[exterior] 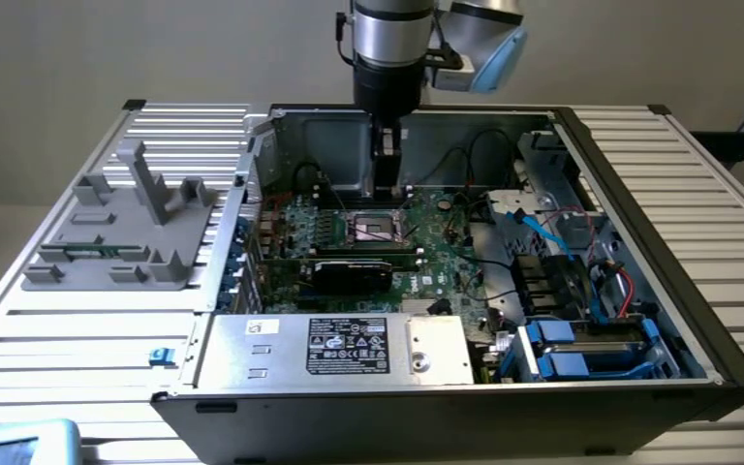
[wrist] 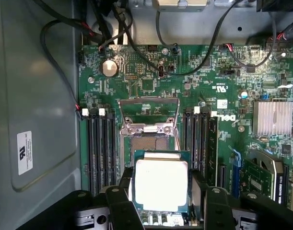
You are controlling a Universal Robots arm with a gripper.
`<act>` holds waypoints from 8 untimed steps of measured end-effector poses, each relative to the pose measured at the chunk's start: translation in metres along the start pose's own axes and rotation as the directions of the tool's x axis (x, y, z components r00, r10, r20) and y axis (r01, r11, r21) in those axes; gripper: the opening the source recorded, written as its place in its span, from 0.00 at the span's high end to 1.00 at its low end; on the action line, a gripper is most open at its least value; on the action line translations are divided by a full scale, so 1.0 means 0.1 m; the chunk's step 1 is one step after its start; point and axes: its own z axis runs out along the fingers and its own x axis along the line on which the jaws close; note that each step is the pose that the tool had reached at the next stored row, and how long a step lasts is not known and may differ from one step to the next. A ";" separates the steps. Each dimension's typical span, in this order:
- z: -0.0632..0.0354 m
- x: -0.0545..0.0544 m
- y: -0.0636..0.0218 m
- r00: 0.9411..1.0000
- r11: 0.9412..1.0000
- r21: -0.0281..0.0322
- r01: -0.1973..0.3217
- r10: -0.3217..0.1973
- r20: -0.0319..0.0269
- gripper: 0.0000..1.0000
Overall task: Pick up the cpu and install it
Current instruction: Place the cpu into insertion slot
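Note:
The cpu point(wrist: 160, 184), a flat square chip with a pale metal top and a green rim, sits between the black fingers point(wrist: 125, 184) of my gripper point(wrist: 161, 188), which is shut on its two opposite edges. Just beyond it lies the open motherboard socket point(wrist: 148, 141), its metal load frame point(wrist: 148, 108) lifted. In the exterior view my gripper point(exterior: 386, 189) hangs straight down inside the open computer case, slightly above and behind the socket point(exterior: 375, 228).
Memory slots point(wrist: 100, 148) flank the socket on both sides. A finned heatsink point(wrist: 273, 117) and black cables point(wrist: 64, 72) lie nearby. A black card point(exterior: 353, 271), the silver power supply point(exterior: 333, 347) and blue drive bays point(exterior: 579, 349) fill the case. A grey fixture point(exterior: 127, 228) stands on the exterior view's left.

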 end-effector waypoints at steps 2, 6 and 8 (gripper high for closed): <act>0.037 0.00 -0.007 1.000 1.000 0.000 0.020 -0.020 0.000 0.44; 0.109 0.00 -0.032 0.999 0.999 -0.001 0.043 -0.043 0.000 0.44; 0.145 0.01 -0.043 0.999 0.999 -0.001 0.045 -0.045 0.000 0.44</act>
